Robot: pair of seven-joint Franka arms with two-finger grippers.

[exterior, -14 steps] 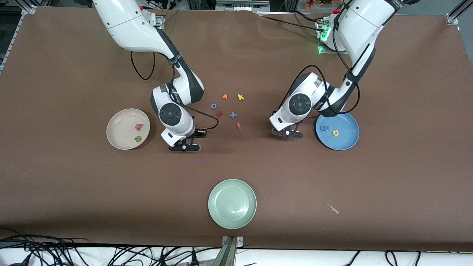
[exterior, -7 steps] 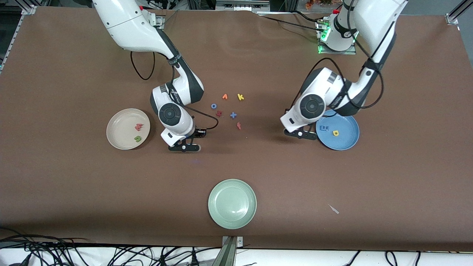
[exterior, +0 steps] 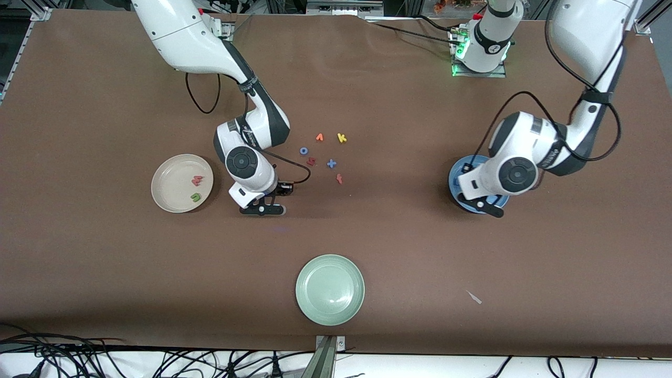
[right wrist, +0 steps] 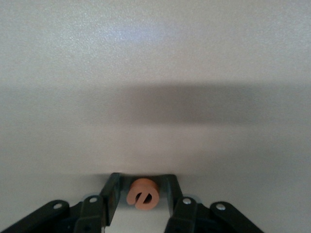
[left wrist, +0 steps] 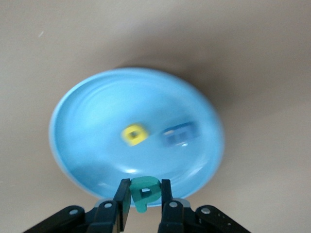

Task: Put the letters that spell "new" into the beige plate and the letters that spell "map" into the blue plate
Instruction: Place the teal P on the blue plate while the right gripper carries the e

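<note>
High front camera; wrist cameras close, downward

bare table between pale green plate [exterior: 329, 289] and loose letters [exterior: 324, 155]; left arm [exterior: 517, 168] covering blue plate [exterior: 455, 181]

Only foam letters legible: teal p [left wrist: 145, 193], orange e [right wrist: 143, 194], yellow k [exterior: 342, 138] on table. No labels.

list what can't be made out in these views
- Blue plate, front view: mostly covered by the left arm; the letters in it are hidden there.
- Periwinkle m, left wrist view: blurred, shape unreadable.
- Right end effector, right wrist view: whether the fingers touch the orange e is unclear.
</note>
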